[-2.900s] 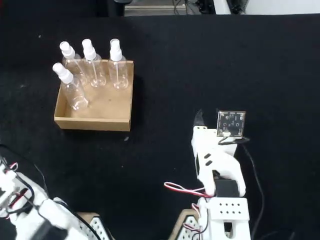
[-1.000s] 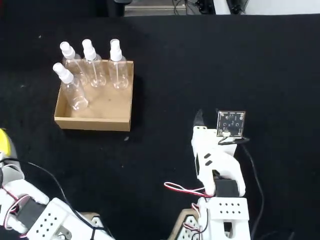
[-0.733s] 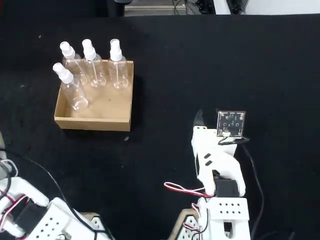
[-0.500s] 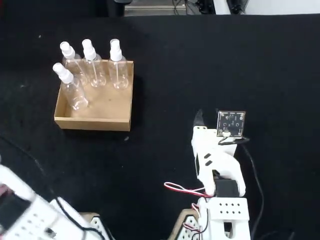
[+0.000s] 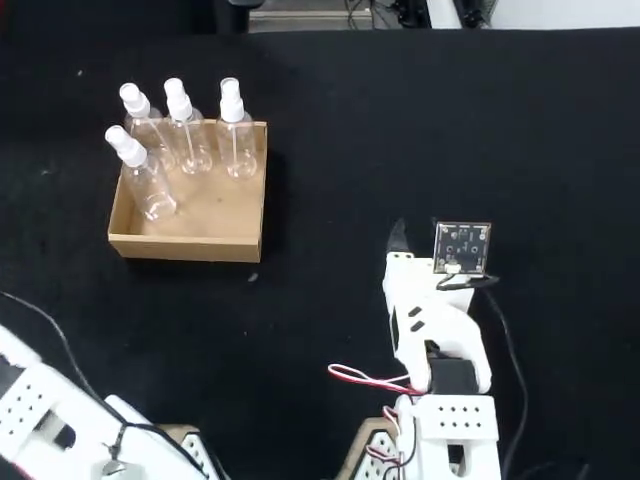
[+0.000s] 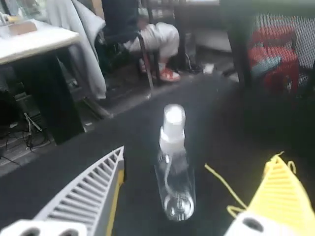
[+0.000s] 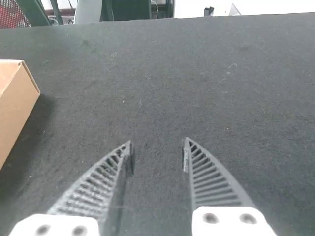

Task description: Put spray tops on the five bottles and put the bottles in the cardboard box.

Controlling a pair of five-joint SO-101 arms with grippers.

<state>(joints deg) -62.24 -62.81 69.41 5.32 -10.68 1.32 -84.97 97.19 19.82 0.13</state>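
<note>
From above: a black desk, with a cardboard box toward its far left corner, clear of the edges. Inside the box, four bottles, all upright and all with white spray tops on. Left bottle, middle bottle and right bottle in a row against the far wall. Front bottle just nearer, against the left wall. At the near edge, right of the middle, the right arm, folded low, with the right gripper pointing toward the far edge, well apart from the box. At the near left corner, part of the left arm, white, with a black cable trailing off it.

From the left wrist: left gripper spread wide, white finger on one side and yellow finger on the other, gripping nothing. Between the two, farther out and touching neither, a fifth bottle, upright on the desk, spray top fitted. Cannot place it on the desk more closely.

From the right wrist: right gripper partly open, a modest gap between the tips, nothing in it, over the desk. Off to one side, a corner of the cardboard box, apart from the fingers.
</note>
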